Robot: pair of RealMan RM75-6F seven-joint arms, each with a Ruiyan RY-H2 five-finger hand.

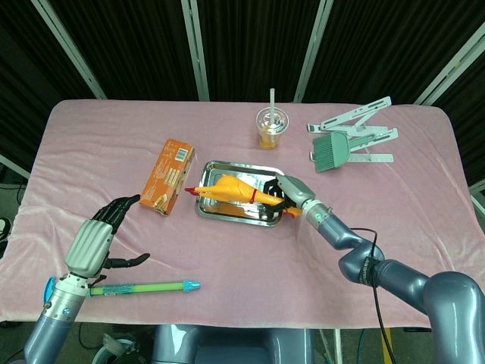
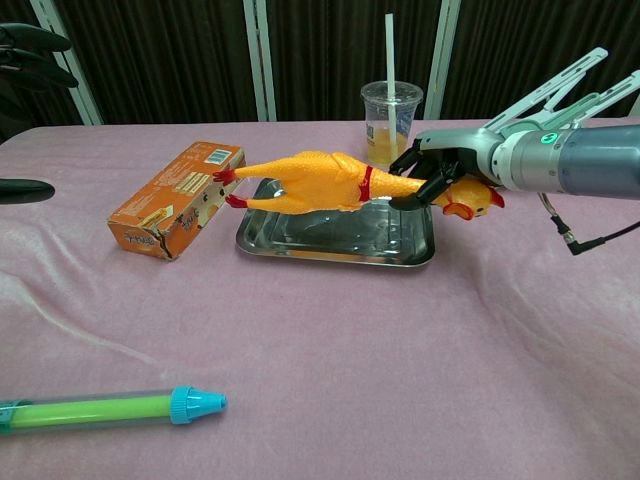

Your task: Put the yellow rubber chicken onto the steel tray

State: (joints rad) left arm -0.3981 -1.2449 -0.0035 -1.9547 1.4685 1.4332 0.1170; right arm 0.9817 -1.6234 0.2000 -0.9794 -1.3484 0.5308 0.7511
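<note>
My right hand point(image 1: 290, 191) has its dark fingers point(image 2: 425, 172) wrapped around the neck of the yellow rubber chicken point(image 1: 231, 191), just behind its head, grasping it firmly. The head with its red comb pokes out past my fingers on the right in the chest view, while the plump body and red feet stretch away to the left. The chicken hangs level above the shiny rectangular steel tray point(image 1: 267, 177); in the chest view its body sits clear of the tray floor, and its feet reach beyond the tray's left rim toward the orange cardboard box point(image 1: 167, 176) that lies just beside the tray. My left hand point(image 1: 96, 240) holds nothing, its fingers spread apart, hovering over the pink cloth-covered surface point(image 1: 91, 159) well apart from the tray. Near it lies a green plastic tube toy with blue ends point(image 1: 121, 289). Behind the tray stands a clear plastic cup with a straw and orange drink point(image 1: 272, 127), and to its right a green brush point(image 1: 330, 152) rests against a white folding stand point(image 1: 362, 130).
</note>
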